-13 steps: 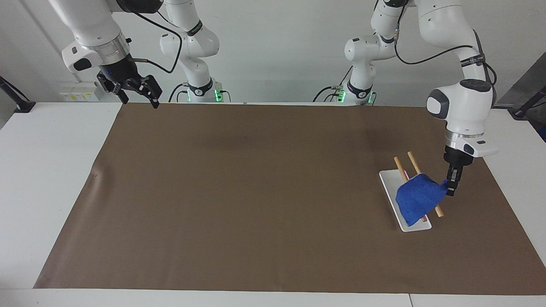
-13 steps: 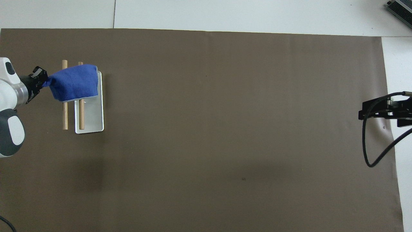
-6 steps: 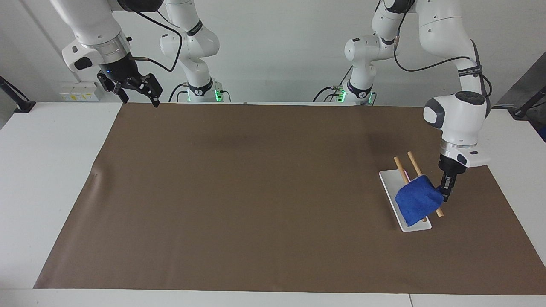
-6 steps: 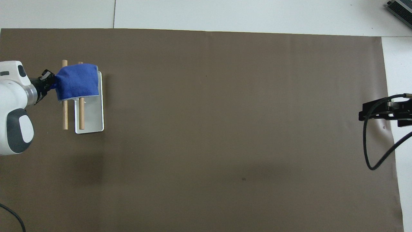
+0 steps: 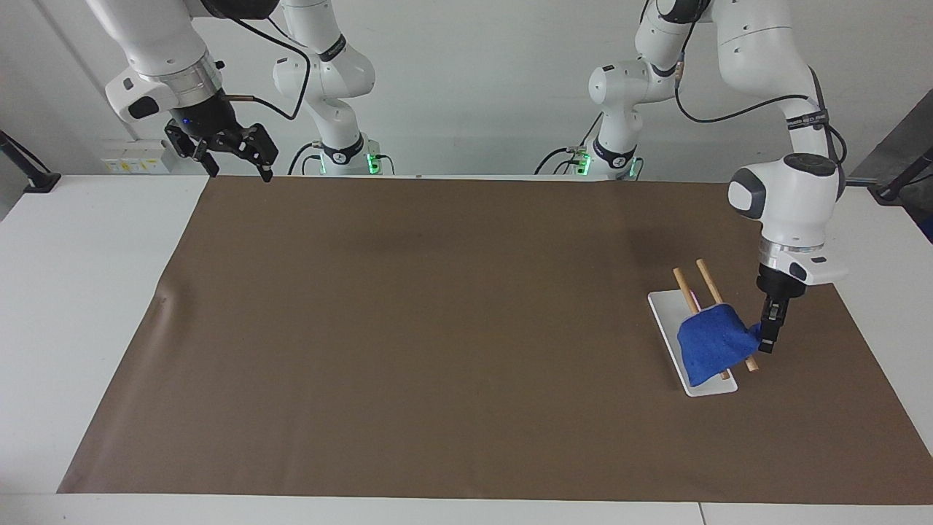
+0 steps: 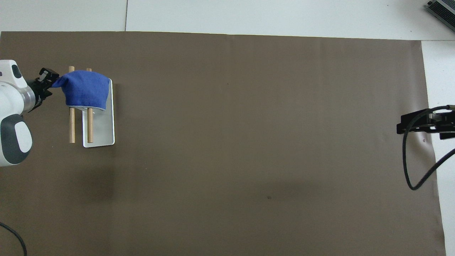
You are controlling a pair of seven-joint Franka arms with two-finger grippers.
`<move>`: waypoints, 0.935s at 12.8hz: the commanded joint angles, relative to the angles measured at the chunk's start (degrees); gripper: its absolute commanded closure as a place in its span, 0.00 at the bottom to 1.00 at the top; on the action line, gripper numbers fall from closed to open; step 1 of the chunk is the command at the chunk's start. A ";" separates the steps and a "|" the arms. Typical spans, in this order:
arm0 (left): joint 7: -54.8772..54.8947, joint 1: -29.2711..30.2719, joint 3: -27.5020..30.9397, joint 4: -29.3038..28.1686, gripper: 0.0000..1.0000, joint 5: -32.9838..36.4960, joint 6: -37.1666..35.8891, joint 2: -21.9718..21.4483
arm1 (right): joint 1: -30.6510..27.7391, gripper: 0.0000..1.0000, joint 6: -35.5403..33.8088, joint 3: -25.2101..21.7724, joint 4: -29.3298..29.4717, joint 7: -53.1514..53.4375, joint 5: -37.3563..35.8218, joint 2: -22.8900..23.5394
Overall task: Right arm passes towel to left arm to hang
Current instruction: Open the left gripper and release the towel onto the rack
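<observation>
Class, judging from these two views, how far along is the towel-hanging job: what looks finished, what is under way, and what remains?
Done: the towel is with the left arm and draped over the two wooden rods above the white tray. Under way: the left gripper lets go of one towel corner beside the rods. Left: pulling away. The right gripper waits, open, over the mat's edge.

Brown mat point(image 5: 437, 328) on table point(image 5: 80, 292) is left bare across mid and right-arm end. Only obstruction: white tray point(image 5: 667, 310) w/ two wooden rods point(image 5: 705, 279), towel point(image 5: 711, 343) draped over them, at left-arm end.
</observation>
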 commanded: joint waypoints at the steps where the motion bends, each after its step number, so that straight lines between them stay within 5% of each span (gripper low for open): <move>1: 0.54 0.77 -0.26 7.21 0.00 0.44 -6.32 2.84 | -0.32 0.00 0.60 0.32 -1.49 -1.58 -0.55 -1.66; 6: 1.06 1.21 -0.17 18.02 0.00 0.36 -18.62 5.05 | -0.93 0.00 0.60 0.32 0.54 -1.14 -1.25 1.23; 9: 1.33 1.03 -1.13 22.52 0.00 0.44 -27.16 5.14 | -0.75 0.00 5.76 0.32 -6.90 -0.70 -1.25 -1.91; 12: 4.82 1.12 -5.86 28.39 0.00 0.53 -41.01 4.96 | -0.32 0.00 5.62 0.41 -7.73 -0.18 -1.25 -2.54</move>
